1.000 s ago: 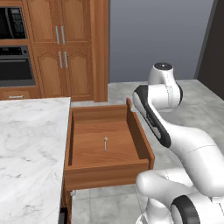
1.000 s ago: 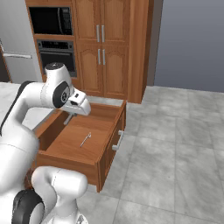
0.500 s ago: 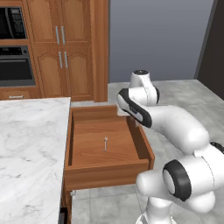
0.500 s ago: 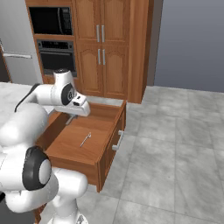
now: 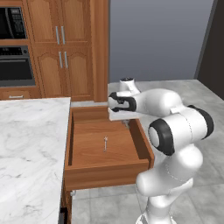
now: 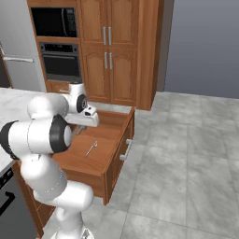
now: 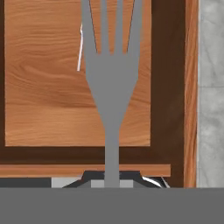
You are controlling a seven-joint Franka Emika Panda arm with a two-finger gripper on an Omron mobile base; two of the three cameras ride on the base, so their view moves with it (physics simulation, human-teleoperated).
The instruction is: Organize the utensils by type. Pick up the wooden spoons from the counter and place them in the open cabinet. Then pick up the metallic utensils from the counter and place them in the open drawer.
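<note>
My gripper (image 7: 111, 177) is shut on the grey metal fork (image 7: 111, 87), gripping its handle with the four tines pointing away from the hand. The hand (image 5: 126, 123) hovers over the near right part of the open drawer (image 5: 107, 175), a shallow reddish-brown box pulled out from under the white marble counter (image 5: 26, 144). A small thin metal spoon (image 5: 105, 142) lies on the drawer floor; it also shows as a pale sliver (image 7: 80, 52) beside the tines. In the right base view the hand (image 6: 79, 130) hangs above the drawer (image 6: 108, 164) and the spoon (image 6: 91, 149). The wooden spoons are out of view.
Tall wooden cabinets (image 5: 74, 48) with paired slim handles stand behind the drawer, with a built-in oven (image 5: 15, 65) and microwave (image 6: 53, 22) to their left. Grey tile floor (image 6: 186, 154) stretches to the right of the drawer.
The arm has swung left and folded in, carrying the fork to above the drawer's near right part. The spoon in the drawer has not moved.
</note>
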